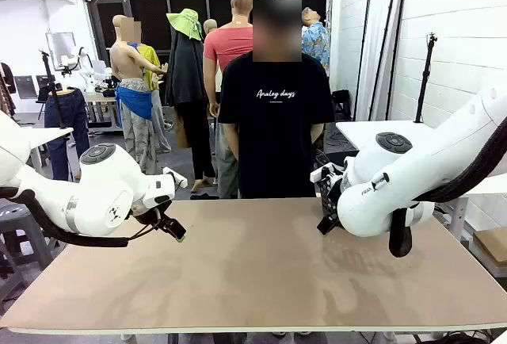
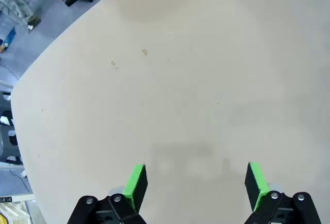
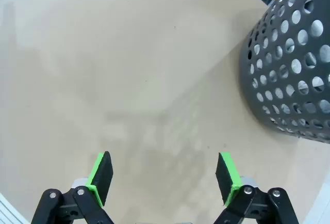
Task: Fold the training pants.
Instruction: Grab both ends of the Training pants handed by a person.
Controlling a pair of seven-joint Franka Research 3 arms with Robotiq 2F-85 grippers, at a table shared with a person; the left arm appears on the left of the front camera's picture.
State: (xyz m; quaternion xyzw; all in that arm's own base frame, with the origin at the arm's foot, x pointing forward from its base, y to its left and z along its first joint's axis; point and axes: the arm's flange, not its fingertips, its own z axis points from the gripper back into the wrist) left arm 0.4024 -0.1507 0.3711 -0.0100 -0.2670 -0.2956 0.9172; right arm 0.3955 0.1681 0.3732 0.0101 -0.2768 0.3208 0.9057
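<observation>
Left pincer (image 2: 196, 175): we see it released, green pads wide apart, over the tan table (image 2: 180, 79).
Right pincer (image 3: 164, 164): released as well, hanging above the table near a dark grey perforated plastic basket (image 3: 289, 64).
Training pants: we cannot place them for sure. A crumpled light grey cloth (image 2: 13, 4) lies past the table's edge, and we cannot tell if it is them.
Person (image 1: 275, 122): black T-shirt, standing at the far side.

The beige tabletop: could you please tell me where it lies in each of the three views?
Front view: the beige tabletop spans the lower half, between both arms.
Left wrist view: it fills most of the picture beyond the open left gripper, edge curving at left.
Right wrist view: it lies below the open right gripper, a dark grey perforated basket at right.
Shared landmark: the green-padded grippers.
</observation>
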